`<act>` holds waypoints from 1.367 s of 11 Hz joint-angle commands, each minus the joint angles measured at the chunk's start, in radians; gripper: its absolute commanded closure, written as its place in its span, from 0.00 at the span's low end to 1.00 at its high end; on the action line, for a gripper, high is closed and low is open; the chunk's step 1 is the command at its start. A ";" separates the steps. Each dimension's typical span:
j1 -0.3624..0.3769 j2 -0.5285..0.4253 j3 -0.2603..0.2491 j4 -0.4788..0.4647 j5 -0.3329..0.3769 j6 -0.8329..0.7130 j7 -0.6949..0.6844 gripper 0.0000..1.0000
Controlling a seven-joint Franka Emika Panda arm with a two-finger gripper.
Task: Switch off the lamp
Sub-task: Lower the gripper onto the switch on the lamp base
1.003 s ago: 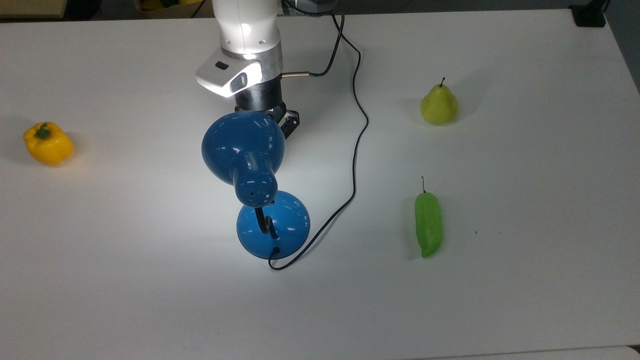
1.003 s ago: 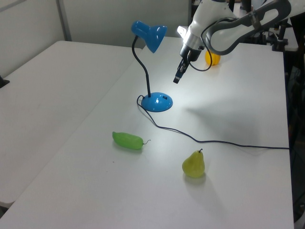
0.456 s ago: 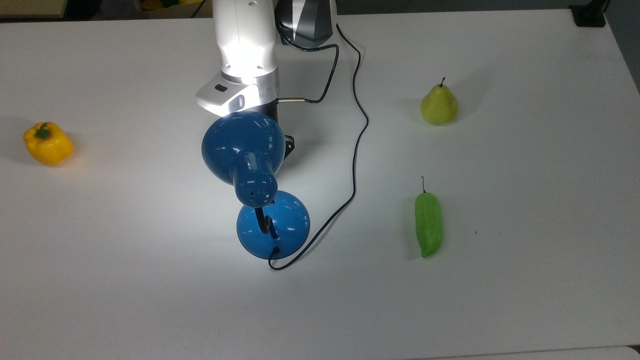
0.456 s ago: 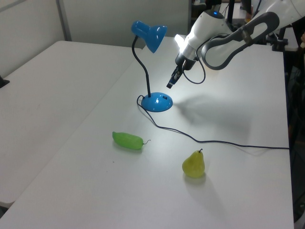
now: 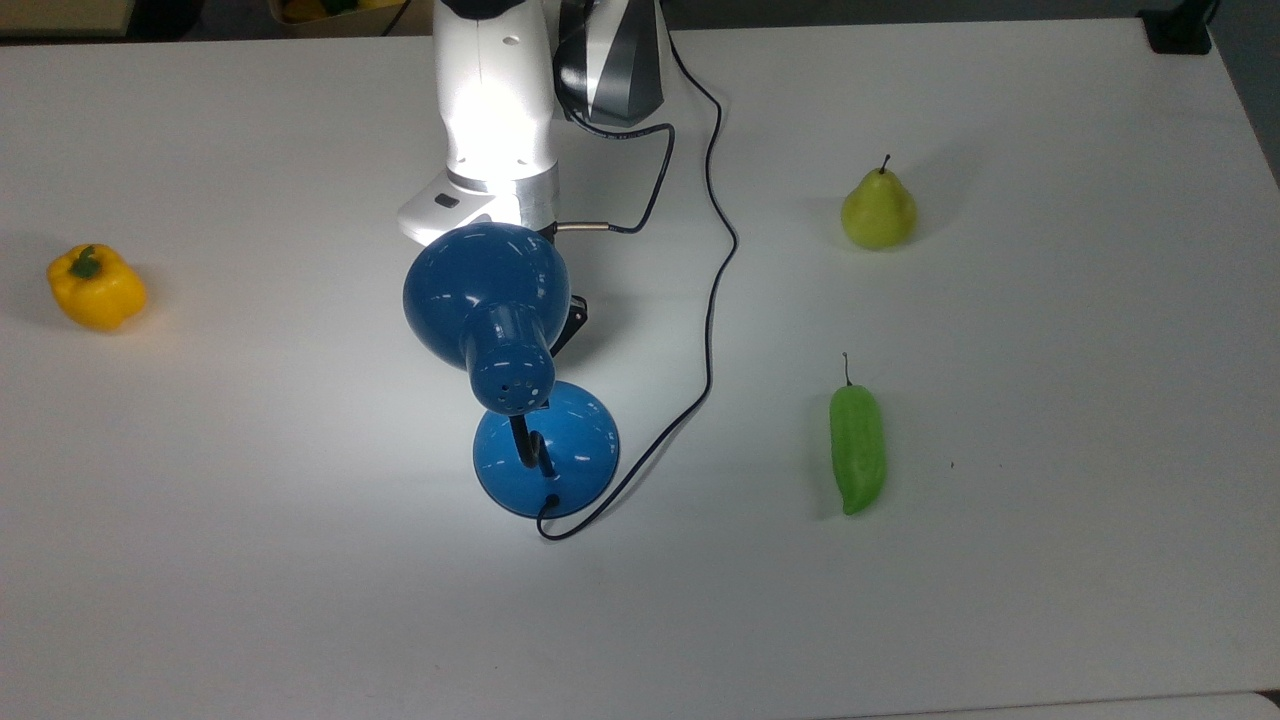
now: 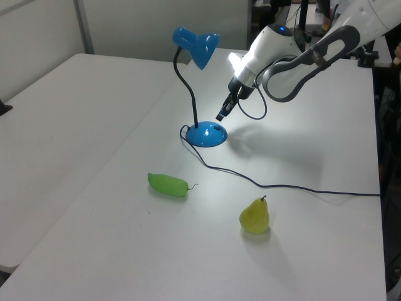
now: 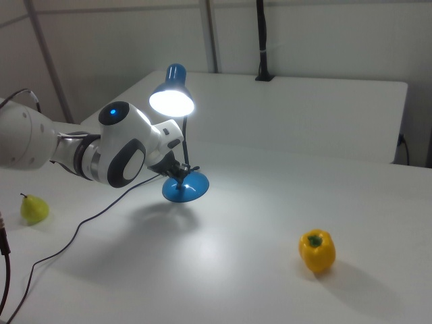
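We count two white tables, set edge to edge, and everything else sits on them or hangs over them. One white robot arm [image 5: 495,110] reaches in from the top view's upper edge, its wrist bent down under the shade of the one lamp [image 5: 487,300]. That lamp stands near one table's middle: a glossy blue dome shade lit from within, as the right view [image 7: 172,101] shows, a curved black neck, and a round blue base [image 6: 207,134] with a bright pool of light on the table around it. One thin black cord [image 5: 715,300] leaves the base and winds away across the table. The one gripper [image 6: 221,114] hangs just above the base in the left view, on the left view's right of the neck; it does not touch the base, and we cannot tell whether its fingers are apart or together. We count three pieces of produce, all well apart from the lamp: one yellow bell pepper [image 5: 96,288] at the top view's left, one pear [image 5: 878,208] at the top view's right, and one long green pepper [image 5: 857,449] below the pear.
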 commanded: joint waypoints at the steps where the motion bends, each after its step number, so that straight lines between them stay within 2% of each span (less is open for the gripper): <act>1: 0.002 0.020 0.002 0.001 0.007 0.033 0.010 1.00; 15: 0.012 0.049 0.010 0.001 0.013 0.073 0.034 1.00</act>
